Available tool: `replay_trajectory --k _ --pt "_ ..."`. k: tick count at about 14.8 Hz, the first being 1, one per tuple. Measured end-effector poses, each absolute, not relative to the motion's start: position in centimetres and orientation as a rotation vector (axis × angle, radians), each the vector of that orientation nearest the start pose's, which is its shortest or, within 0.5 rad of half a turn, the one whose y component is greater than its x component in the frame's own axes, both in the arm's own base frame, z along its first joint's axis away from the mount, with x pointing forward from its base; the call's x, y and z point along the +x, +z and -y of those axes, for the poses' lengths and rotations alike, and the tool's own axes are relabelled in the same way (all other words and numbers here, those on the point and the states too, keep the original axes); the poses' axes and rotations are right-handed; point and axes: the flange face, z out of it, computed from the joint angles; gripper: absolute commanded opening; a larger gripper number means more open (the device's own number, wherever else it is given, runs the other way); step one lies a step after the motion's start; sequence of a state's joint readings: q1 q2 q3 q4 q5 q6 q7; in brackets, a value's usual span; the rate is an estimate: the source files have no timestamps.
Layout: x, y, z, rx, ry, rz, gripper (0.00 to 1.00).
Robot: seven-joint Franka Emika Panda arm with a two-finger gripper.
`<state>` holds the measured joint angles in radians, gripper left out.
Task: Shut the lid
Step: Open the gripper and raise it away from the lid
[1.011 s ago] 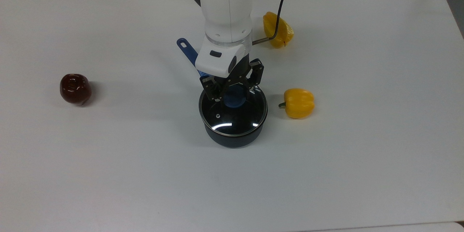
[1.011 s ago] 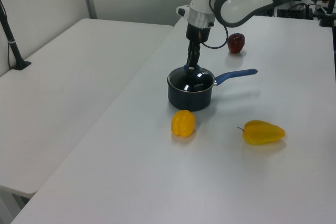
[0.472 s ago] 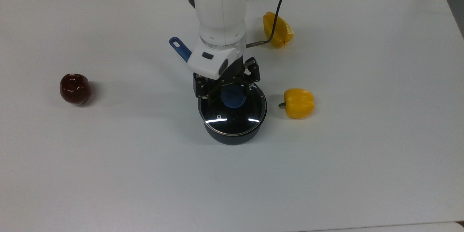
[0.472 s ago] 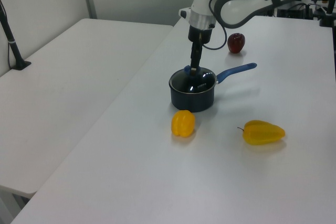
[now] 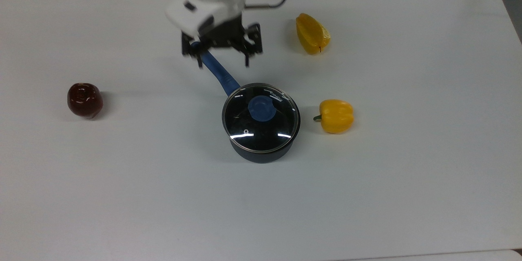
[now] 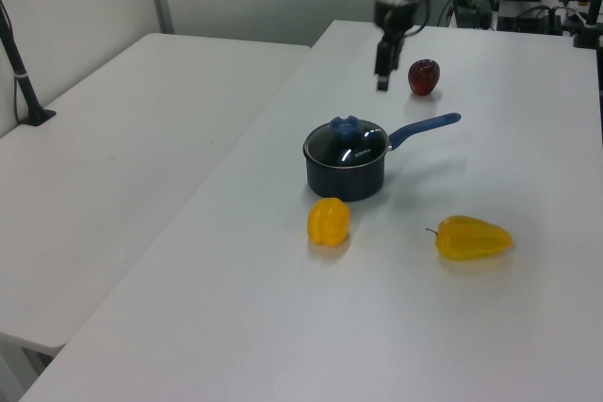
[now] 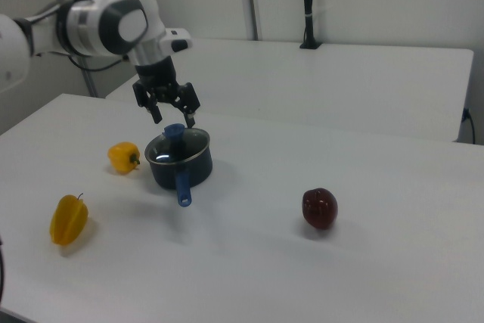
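Observation:
The round glass lid (image 5: 267, 128) with its blue knob (image 5: 262, 108) sits flat on the dark blue saucepan (image 5: 261, 155), covering its whole mouth. In the left view the lid (image 6: 347, 142) also rests level on the pan (image 6: 345, 174). My gripper (image 5: 223, 64) is open and holds nothing. It hangs raised above the pan's blue handle (image 5: 218, 72), away from the knob. In the right view the gripper (image 7: 174, 119) hovers well above the pan, on its handle side.
A yellow pepper (image 5: 336, 115) lies close to the pan at the top view's right, and another (image 5: 312, 33) further back. A dark red fruit (image 5: 84, 100) rests at the top view's left. The white table (image 5: 261, 212) spreads wide in front.
My gripper has let go of the knob, risen and pulled back over the pan's handle. The lid stays on the pan, which has not moved since half a second ago.

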<state>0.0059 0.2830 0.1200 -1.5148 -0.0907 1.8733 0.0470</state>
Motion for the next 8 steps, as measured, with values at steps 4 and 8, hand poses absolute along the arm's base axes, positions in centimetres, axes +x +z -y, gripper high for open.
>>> replay_trajectory --k 4,8 --pt "57.8 56.0 -4.7 -3.249 0.057 0.030 1.00" --pt "55.1 58.1 -2.9 -3.259 0.044 -0.039 1.00"
